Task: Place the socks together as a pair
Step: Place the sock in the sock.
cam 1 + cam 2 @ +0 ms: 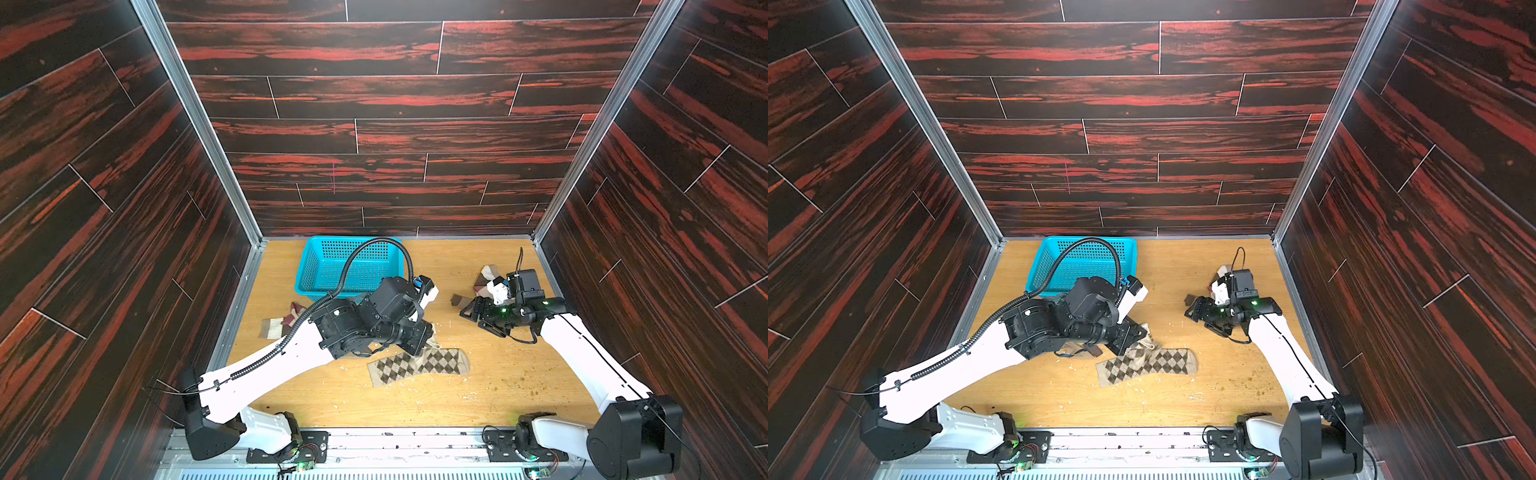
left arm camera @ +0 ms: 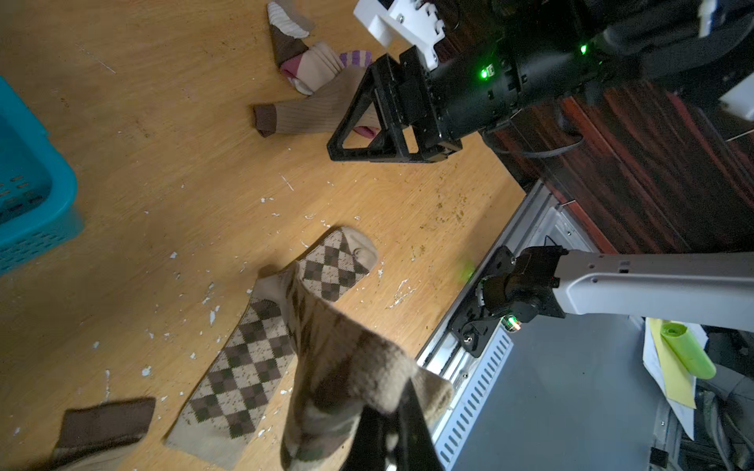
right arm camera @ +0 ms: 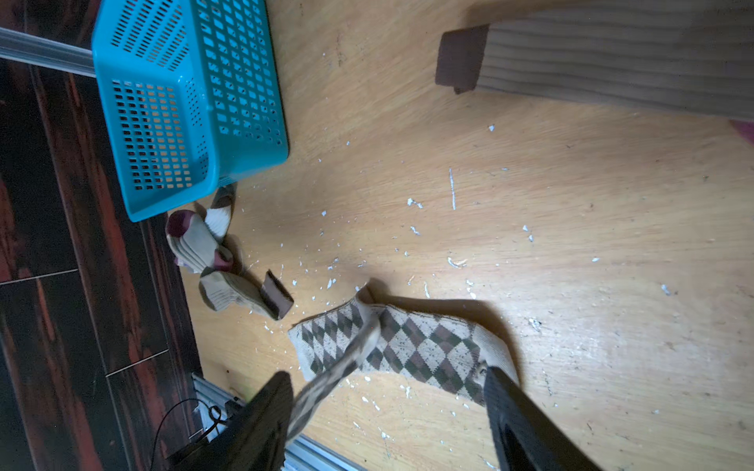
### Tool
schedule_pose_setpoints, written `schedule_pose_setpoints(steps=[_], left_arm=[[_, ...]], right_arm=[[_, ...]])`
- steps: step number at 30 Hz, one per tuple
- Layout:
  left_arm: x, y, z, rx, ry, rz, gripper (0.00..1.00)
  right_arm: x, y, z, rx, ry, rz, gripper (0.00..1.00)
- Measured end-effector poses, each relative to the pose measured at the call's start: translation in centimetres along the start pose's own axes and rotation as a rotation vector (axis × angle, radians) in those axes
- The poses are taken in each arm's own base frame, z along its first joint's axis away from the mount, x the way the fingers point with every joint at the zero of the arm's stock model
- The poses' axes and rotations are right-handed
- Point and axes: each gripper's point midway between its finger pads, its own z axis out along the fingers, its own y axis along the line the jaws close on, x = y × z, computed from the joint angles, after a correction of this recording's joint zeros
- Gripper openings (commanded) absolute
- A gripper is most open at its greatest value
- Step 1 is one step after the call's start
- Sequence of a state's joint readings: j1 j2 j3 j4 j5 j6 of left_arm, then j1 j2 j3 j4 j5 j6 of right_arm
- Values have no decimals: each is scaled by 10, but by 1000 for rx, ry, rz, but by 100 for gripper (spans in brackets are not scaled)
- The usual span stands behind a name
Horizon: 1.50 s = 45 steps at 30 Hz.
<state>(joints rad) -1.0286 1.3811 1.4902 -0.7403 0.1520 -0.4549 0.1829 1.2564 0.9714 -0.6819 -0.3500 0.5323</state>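
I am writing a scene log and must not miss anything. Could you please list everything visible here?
table: one, light wood, cell floor
walls: three, dark red wood pattern, around table
basket: one, blue, back left of table
argyle socks: two, tan-brown; one flat at front centre, one held up, drooping across it
left pile: about three socks, maroon-beige, white-brown, tan; in front of basket
right pile: about three socks, same colours; right back of table
flakes: many, white, scattered on table
arms: two, white-black, from front edge
left gripper: one, black, shut on held argyle sock
right gripper: one, black, open, empty, near right pile
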Motion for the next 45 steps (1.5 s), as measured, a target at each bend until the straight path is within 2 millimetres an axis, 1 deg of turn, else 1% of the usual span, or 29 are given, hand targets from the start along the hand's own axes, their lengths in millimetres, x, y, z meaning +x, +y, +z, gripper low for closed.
schedule_pose_setpoints(steps=[4, 8, 14, 18, 22, 26, 28, 32, 35, 36, 37, 39, 41, 43, 44, 45], left_arm=[[-7, 1, -1, 8, -25, -36, 7], [-10, 6, -4, -1, -45, -63, 7], [-15, 13, -17, -19, -89, -106, 7], [-21, 10, -26, -3, -123, -127, 7], [-25, 6, -28, 17, -142, -108, 7], [-25, 8, -29, -20, -102, -26, 6], [-36, 7, -29, -56, -88, 39, 6], [-66, 12, -23, -162, -68, 216, 5], [-86, 19, -12, -248, -36, 345, 5], [-90, 23, -5, -272, -28, 386, 5], [-91, 26, 0, -287, -16, 415, 6], [-81, 34, 15, -316, 42, 482, 5], [-62, 39, 29, -337, 107, 552, 5], [-33, 34, 47, -341, 181, 634, 5], [-10, 30, 58, -337, 235, 682, 4], [18, 27, 69, -328, 298, 727, 4]], right_arm=[[2, 4, -2, -22, 6, -7, 77], [3, 8, -4, -41, 4, -20, 77], [4, 11, -5, -56, 13, -28, 77], [7, 18, -5, -98, 29, -36, 77], [11, 21, -4, -124, 42, -39, 77], [13, 18, -2, -119, 50, -34, 77], [14, 17, -2, -116, 52, -32, 77], [13, 12, -2, -93, 45, -22, 77], [8, 3, -7, -70, 21, 4, 77], [5, -1, -11, -61, 7, 15, 77], [2, -4, -14, -57, -7, 25, 77], [-3, -9, -24, -51, -46, 45, 77], [-8, -13, -33, -47, -79, 57, 77], [-8, -14, -37, -44, -92, 61, 77], [-8, -15, -37, -42, -91, 62, 77], [-7, -16, -37, -41, -88, 64, 77]])
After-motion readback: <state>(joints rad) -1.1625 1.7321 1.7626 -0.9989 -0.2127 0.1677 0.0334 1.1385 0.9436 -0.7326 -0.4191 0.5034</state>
